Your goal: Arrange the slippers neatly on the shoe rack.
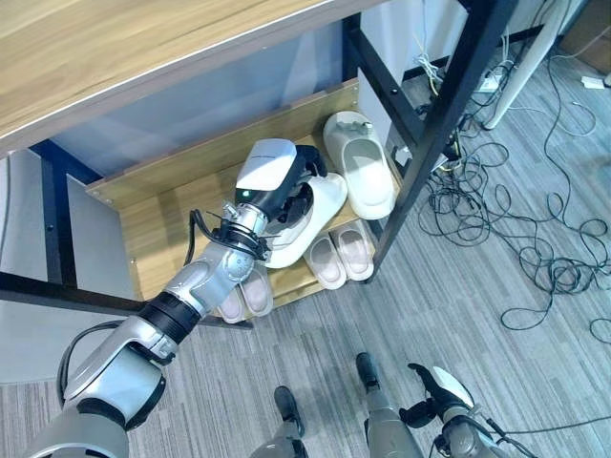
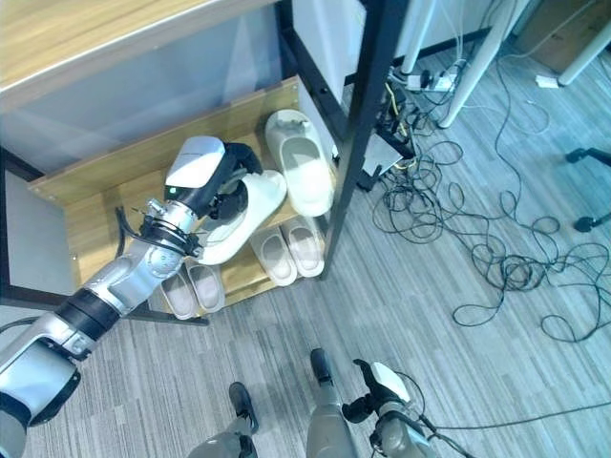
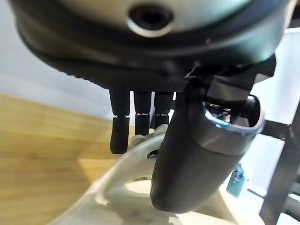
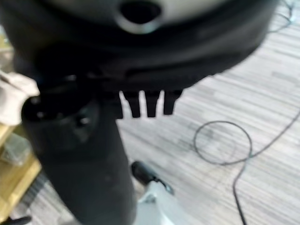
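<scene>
My left hand (image 1: 304,170) reaches over a wooden shelf (image 1: 162,215) of the shoe rack, shut on a cream slipper (image 1: 315,215). In the left wrist view the thumb dips into the slipper (image 3: 136,197) and the fingers are outside it. The slipper sits tilted, its toe pointing toward a second cream slipper (image 1: 363,162) that lies flat on the shelf just to the right. My right hand (image 1: 434,389) hangs low by the floor, open and holding nothing.
Two pairs of small pale slippers (image 1: 341,256) (image 1: 246,291) rest on the shelf's front edge. A black rack post (image 1: 430,143) stands right of the shelf, and an upper wooden shelf (image 1: 115,48) overhangs it. Tangled cables (image 1: 535,229) cover the grey floor to the right.
</scene>
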Available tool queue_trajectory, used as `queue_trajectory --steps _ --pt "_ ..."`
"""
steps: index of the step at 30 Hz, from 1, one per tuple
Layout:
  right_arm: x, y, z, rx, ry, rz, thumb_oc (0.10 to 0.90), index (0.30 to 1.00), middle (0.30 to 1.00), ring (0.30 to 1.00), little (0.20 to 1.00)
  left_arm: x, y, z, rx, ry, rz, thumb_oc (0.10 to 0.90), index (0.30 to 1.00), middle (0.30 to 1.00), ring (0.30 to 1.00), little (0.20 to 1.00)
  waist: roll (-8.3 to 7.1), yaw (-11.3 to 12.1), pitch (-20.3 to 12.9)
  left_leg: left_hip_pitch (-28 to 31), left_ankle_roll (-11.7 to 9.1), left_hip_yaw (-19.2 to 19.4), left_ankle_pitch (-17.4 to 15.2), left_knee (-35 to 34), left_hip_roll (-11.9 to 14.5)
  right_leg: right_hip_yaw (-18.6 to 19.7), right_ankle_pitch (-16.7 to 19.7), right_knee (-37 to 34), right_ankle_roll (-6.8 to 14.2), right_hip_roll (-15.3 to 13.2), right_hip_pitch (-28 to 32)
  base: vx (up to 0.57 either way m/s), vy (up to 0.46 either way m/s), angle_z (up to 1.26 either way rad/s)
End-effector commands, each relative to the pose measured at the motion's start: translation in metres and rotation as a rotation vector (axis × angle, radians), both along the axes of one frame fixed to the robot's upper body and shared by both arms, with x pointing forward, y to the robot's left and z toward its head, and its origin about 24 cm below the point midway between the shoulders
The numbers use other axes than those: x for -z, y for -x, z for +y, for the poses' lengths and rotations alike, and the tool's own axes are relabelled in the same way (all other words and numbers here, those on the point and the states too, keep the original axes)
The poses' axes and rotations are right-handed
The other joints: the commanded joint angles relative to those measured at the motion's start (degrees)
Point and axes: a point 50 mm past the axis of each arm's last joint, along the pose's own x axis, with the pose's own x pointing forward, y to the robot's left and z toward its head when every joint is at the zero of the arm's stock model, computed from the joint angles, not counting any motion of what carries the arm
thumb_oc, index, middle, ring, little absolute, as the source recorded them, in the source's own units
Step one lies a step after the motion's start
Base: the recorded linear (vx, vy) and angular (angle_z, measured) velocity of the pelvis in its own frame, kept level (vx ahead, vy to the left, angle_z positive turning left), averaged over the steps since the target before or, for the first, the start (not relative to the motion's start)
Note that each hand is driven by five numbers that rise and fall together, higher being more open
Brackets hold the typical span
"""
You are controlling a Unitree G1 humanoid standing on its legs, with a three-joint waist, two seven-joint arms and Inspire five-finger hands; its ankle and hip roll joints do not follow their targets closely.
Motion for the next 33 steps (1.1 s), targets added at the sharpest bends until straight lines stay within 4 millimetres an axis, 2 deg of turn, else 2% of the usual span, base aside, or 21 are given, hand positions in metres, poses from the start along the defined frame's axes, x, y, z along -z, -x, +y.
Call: queue_trajectory --steps 1,12,23,25,26,27,28,31,33 --pt "-0.005 0.012 -0.016 -0.019 0.031 -0.007 0.8 0.9 0.9 0.9 0.9 -0.083 -0.01 0.02 -0.095 0.102 -0.294 0.4 0.3 0.3 0.3 0.3 0.1 -0.5 -2.8 -1.9 0.4 -2.4 -3.5 0.2 -2.2 -3.8 -4.8 0.3 3.4 -0.3 0.1 0.03 -0.001 -0.18" --pt "-0.004 0.013 -0.013 -0.026 0.012 0.0 0.8 0.9 0.9 0.9 0.9 -0.088 -0.023 0.039 -0.217 0.061 -0.273 0.4 0.3 0.3 0.3 0.3 0.53 -0.7 -3.4 -1.1 0.2 -3.0 -3.6 0.2 -2.2 -5.0 -5.4 0.3 3.0 -0.2 0.7 0.01 -0.005 -0.04" --pt "-0.002 0.017 -0.014 -0.014 0.006 0.0 0.8 0.9 0.9 0.9 0.9 -0.096 -0.034 0.043 -0.28 0.103 -0.254 0.4 0.3 0.3 0.3 0.3 0.57 -1.3 -3.5 -1.8 0.1 -3.8 -3.4 0.2 -2.3 -5.7 -5.6 0.3 2.6 -0.4 0.3 0.0 0.0 0.0" --pt "-0.002 0.017 -0.014 -0.012 0.005 0.001 0.8 0.9 0.9 0.9 0.9 -0.099 -0.035 0.04 -0.279 0.11 -0.259 0.466 0.399 0.399 0.399 0.399 0.47 -1.5 -3.5 -2.0 0.1 -3.9 -3.4 0.2 -2.3 -5.7 -5.5 0.3 2.5 -0.5 0.1 0.0 0.0 0.0" --pt "-0.002 0.017 -0.014 -0.01 0.003 0.0 0.8 0.9 0.9 0.9 0.9 -0.1 -0.036 0.038 -0.276 0.115 -0.257 0.659 0.688 0.688 0.688 0.688 0.49 -1.5 -3.4 -2.1 0.1 -4.0 -3.4 0.2 -2.3 -5.7 -5.5 0.3 2.5 -0.5 0.1 0.0 0.0 0.0" --pt "-0.002 0.017 -0.014 -0.008 0.002 0.001 0.8 0.9 0.9 0.9 0.9 -0.1 -0.036 0.038 -0.276 0.121 -0.255 0.712 0.768 0.768 0.768 0.768 0.52 -1.6 -3.5 -2.2 0.2 -4.0 -3.4 0.2 -2.3 -5.7 -5.5 0.3 2.5 -0.5 0.1 0.0 0.0 0.0" --pt "-0.002 0.017 -0.014 -0.01 0.001 0.001 0.8 0.9 0.9 0.9 0.9 -0.101 -0.037 0.036 -0.273 0.129 -0.255 0.8 0.9 0.9 0.9 0.9 0.5 -1.6 -3.5 -2.2 0.2 -4.0 -3.4 0.2 -2.4 -5.7 -5.5 0.3 2.4 -0.5 0.0 0.0 0.0 0.0" --pt "-0.002 0.017 -0.013 -0.007 -0.002 -0.001 0.8 0.9 0.9 0.9 0.9 -0.103 -0.037 0.032 -0.261 0.153 -0.256 0.8 0.9 0.9 0.9 0.9 0.5 -1.7 -3.4 -2.3 0.2 -4.0 -3.5 0.2 -2.4 -5.8 -5.5 0.3 2.4 -0.5 0.0 0.0 0.0 0.0" --pt "-0.001 0.018 -0.013 -0.007 -0.005 0.003 0.8 0.9 0.9 0.9 0.9 -0.106 -0.037 0.021 -0.228 0.165 -0.256 0.8 0.9 0.9 0.9 0.9 0.61 -1.8 -3.4 -2.3 0.3 -4.1 -3.5 0.2 -2.4 -5.8 -5.5 0.3 2.4 -0.6 0.0 0.0 0.0 0.0"
